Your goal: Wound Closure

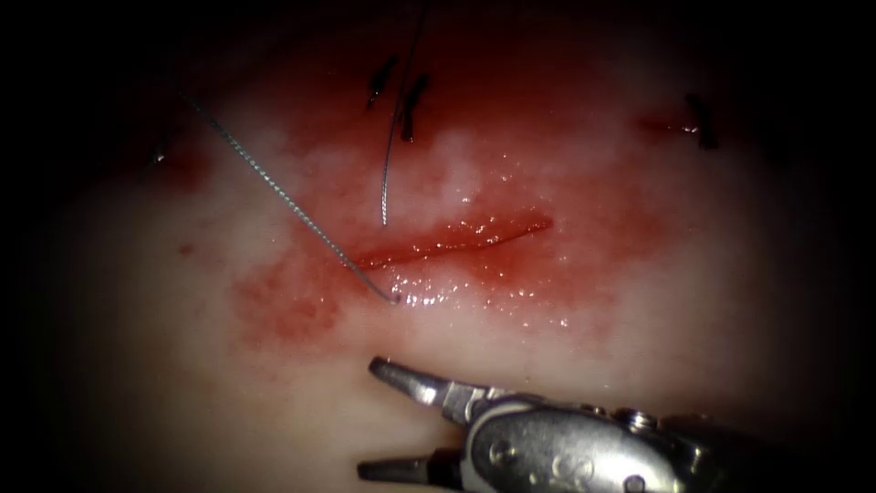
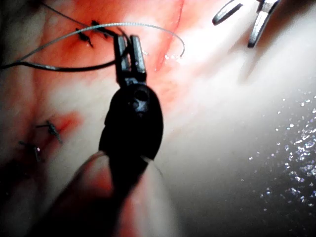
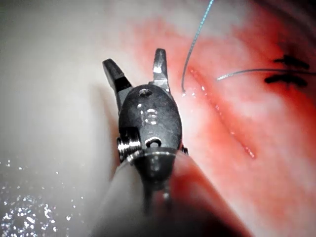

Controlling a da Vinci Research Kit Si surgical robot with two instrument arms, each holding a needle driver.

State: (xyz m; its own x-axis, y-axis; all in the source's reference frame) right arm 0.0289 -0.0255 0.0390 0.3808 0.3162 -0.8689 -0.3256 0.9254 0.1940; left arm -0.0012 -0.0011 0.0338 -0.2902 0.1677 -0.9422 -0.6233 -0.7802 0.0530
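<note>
The right tool's [image 1: 368,418] fingers [image 1: 411,383] stand wide apart and hold nothing. They hover over bare tissue [image 1: 639,319] on the near side of the cut [image 1: 456,239], below its left end and clear of it. The right wrist view shows the same tool [image 3: 134,58] gaping, with the cut [image 3: 222,121] running aslant to the right of it.

The left tool's [image 2: 128,39] fingers [image 2: 138,54] are pressed together on the dark, curved needle, which meets them from the side. A lighter strand arches just past their tips and curves down to the tissue beside the cut. In that view the right tool [image 2: 233,32] hangs spread open, well apart from the left one.

In the endoscope view the light, twisted thread [image 1: 274,183] comes down from the upper left, crosses the left end of the cut and enters the tissue just below it. A second, thinner strand hangs from above, and its free end lies on the tissue just above the cut. Neither of these strands is the needle.

Red fluid [image 1: 292,306] stains the tissue around the cut, mostly by its left end. Dark stitches [image 1: 415,105] sit farther back, beyond the cut, and another lies far off to the right.
</note>
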